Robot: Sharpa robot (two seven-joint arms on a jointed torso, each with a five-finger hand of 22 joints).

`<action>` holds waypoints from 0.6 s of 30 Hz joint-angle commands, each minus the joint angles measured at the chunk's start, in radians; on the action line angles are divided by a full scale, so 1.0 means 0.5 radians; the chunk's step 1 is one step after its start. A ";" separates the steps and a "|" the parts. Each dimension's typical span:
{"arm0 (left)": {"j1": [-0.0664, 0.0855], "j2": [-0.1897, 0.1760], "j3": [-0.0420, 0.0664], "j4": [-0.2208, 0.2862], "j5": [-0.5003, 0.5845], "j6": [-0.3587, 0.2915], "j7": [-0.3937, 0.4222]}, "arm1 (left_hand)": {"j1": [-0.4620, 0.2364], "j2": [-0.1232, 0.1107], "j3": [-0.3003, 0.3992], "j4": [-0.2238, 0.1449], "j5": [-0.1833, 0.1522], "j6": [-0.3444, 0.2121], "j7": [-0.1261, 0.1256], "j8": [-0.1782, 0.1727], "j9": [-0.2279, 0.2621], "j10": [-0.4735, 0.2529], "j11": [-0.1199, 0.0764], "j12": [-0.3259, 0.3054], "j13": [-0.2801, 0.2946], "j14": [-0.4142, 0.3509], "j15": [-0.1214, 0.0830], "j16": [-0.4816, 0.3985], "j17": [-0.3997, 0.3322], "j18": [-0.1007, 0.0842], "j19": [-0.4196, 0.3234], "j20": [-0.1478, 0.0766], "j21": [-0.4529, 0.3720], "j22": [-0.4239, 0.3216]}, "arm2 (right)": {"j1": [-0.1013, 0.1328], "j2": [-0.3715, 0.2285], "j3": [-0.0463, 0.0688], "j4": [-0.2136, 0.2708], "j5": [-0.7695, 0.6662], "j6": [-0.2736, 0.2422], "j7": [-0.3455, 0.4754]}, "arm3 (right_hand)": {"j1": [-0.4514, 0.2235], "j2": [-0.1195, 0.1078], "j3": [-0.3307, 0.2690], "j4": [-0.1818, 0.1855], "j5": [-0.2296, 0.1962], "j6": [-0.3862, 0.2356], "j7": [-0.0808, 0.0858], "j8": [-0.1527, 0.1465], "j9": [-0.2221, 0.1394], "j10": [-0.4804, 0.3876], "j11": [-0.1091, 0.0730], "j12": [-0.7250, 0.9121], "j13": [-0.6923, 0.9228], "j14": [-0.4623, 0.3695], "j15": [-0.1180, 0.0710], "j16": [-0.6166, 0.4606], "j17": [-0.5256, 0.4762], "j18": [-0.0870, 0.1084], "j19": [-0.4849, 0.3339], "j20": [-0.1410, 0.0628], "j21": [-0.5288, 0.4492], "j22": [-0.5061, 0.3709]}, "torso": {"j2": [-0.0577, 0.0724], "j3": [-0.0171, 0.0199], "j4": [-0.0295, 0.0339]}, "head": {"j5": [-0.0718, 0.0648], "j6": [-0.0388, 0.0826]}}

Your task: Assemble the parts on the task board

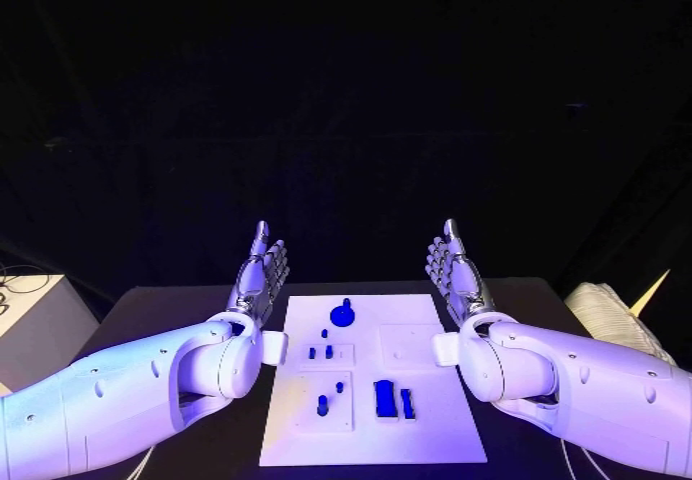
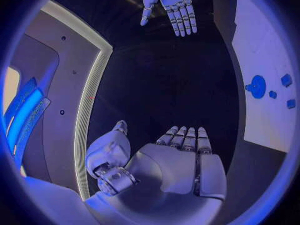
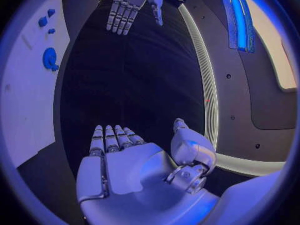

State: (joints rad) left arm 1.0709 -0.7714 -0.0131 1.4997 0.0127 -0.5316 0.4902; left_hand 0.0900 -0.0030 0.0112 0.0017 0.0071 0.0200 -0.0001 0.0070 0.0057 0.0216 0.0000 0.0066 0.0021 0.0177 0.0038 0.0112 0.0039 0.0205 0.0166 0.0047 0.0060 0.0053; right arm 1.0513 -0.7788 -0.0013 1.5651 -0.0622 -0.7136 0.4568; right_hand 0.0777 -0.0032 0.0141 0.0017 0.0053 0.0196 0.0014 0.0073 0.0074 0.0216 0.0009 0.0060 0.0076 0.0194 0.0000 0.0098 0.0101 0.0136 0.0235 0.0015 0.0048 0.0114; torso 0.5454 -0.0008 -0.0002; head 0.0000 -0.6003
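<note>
Here, your left hand (image 1: 260, 275) and right hand (image 1: 456, 270) stand open, empty, flanking the task board (image 1: 418, 345); its small blue parts (image 1: 385, 398) look light, rigid—pinch their sides.

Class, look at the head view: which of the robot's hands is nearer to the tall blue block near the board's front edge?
The right hand. The tall blue block stands right of the task board's midline, so the left hand, raised beyond the opposite edge, is farther.
</note>
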 commanded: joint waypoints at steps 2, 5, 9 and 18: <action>-0.025 -0.011 0.016 0.088 -0.024 -0.395 0.055 | -0.180 0.006 -0.022 -0.003 -0.014 -0.040 0.000 -0.014 -0.011 -0.043 0.000 -0.013 -0.004 -0.035 -0.008 -0.022 -0.008 -0.041 -0.033 -0.009 -0.012 -0.011 | -0.003 -0.002 0.003 0.010 0.124 -0.113 0.126 | -0.155 0.006 -0.028 -0.003 -0.011 -0.039 -0.003 -0.015 -0.015 -0.043 -0.002 -0.012 -0.015 -0.039 0.000 -0.020 -0.020 -0.027 -0.047 -0.003 -0.010 -0.023 | -0.002 0.0015 0.000 | 0.000 0.001; -0.038 -0.016 0.024 0.129 -0.025 -0.459 0.059 | -0.180 0.006 -0.022 -0.003 -0.014 -0.040 0.000 -0.014 -0.011 -0.043 0.000 -0.013 -0.004 -0.035 -0.008 -0.022 -0.008 -0.041 -0.033 -0.009 -0.012 -0.011 | -0.003 -0.002 0.003 0.010 0.124 -0.113 0.126 | -0.155 0.006 -0.028 -0.003 -0.011 -0.039 -0.003 -0.015 -0.015 -0.043 -0.002 -0.012 -0.015 -0.039 0.000 -0.020 -0.020 -0.027 -0.047 -0.003 -0.010 -0.023 | -0.002 0.0015 0.000 | 0.000 0.001; -0.042 -0.017 0.026 0.141 -0.025 -0.477 0.060 | -0.180 0.006 -0.022 -0.003 -0.014 -0.040 0.000 -0.014 -0.011 -0.043 0.000 -0.013 -0.004 -0.035 -0.008 -0.022 -0.008 -0.041 -0.033 -0.009 -0.012 -0.011 | -0.003 -0.002 0.003 0.010 0.124 -0.113 0.126 | -0.155 0.006 -0.028 -0.003 -0.011 -0.039 -0.003 -0.015 -0.015 -0.043 -0.002 -0.012 -0.015 -0.039 0.000 -0.020 -0.020 -0.027 -0.047 -0.003 -0.010 -0.023 | -0.002 0.0015 0.000 | 0.000 0.001; -0.042 -0.017 0.026 0.141 -0.025 -0.477 0.060 | -0.180 0.006 -0.022 -0.003 -0.014 -0.040 0.000 -0.014 -0.011 -0.043 0.000 -0.013 -0.004 -0.035 -0.008 -0.022 -0.008 -0.041 -0.033 -0.009 -0.012 -0.011 | -0.003 -0.002 0.003 0.010 0.124 -0.113 0.126 | -0.155 0.006 -0.028 -0.003 -0.011 -0.039 -0.003 -0.015 -0.015 -0.043 -0.002 -0.012 -0.015 -0.039 0.000 -0.020 -0.020 -0.027 -0.047 -0.003 -0.010 -0.023 | -0.002 0.0015 0.000 | 0.000 0.001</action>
State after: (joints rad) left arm 1.0505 -0.7807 -0.0011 1.5671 0.0117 -0.7480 0.5005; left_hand 0.0060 0.0006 0.0041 -0.0001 0.0034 0.0054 0.0000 0.0034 0.0008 0.0036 0.0002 0.0066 0.0009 0.0037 0.0003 0.0064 0.0009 0.0207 0.0036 0.0001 0.0060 0.0009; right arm 1.0504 -0.7800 -0.0006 1.5680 -0.0010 -0.7673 0.4973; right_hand 0.0053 0.0001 0.0056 -0.0012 0.0053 0.0038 -0.0004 0.0035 0.0009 0.0053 0.0000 0.0060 0.0009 0.0052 -0.0001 0.0026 0.0009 0.0138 0.0048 0.0003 0.0049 0.0009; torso 0.5442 0.0001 0.0000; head 0.0001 -0.5999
